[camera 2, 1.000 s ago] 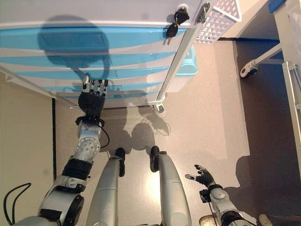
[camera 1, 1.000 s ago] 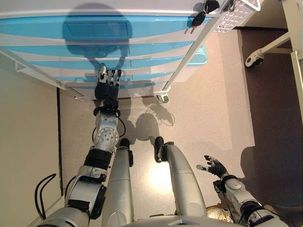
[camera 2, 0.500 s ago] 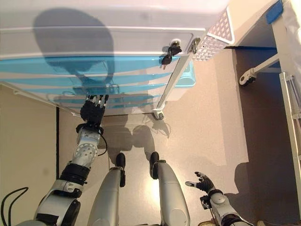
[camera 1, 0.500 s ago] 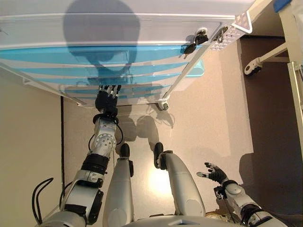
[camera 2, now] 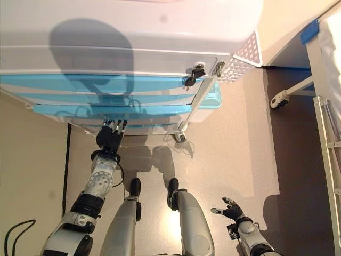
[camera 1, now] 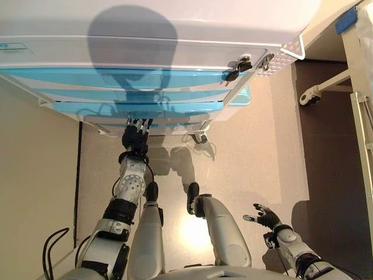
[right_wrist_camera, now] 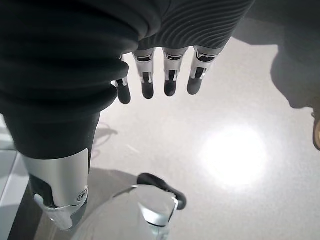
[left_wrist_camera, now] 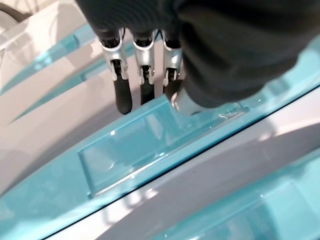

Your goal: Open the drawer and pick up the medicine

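A white cart [camera 1: 175, 23] with several light-blue drawers stands in front of me. One lower drawer [camera 1: 134, 107] sticks out a little further than the ones above it. My left hand [camera 1: 135, 137] reaches up under it. In the left wrist view its fingers [left_wrist_camera: 123, 95] hook behind the blue front rim of the drawer [left_wrist_camera: 150, 145], dark tips partly hidden. My right hand [camera 1: 265, 217] hangs low at my right side, relaxed and empty; its fingers [right_wrist_camera: 170, 82] show over bare floor. No medicine is in view.
Keys [camera 1: 236, 69] hang from a lock at the cart's right corner, beside a white perforated basket [camera 1: 285, 52]. A blue bin [camera 1: 243, 96] sits on the cart's right side. A caster [camera 1: 201, 138] is below. A wheeled frame [camera 1: 317, 93] stands at the right.
The camera has tilted, so the cart sits lower in view. My left hand has closed on the drawer's rim, and that drawer now juts out slightly. The right hand stays idle.
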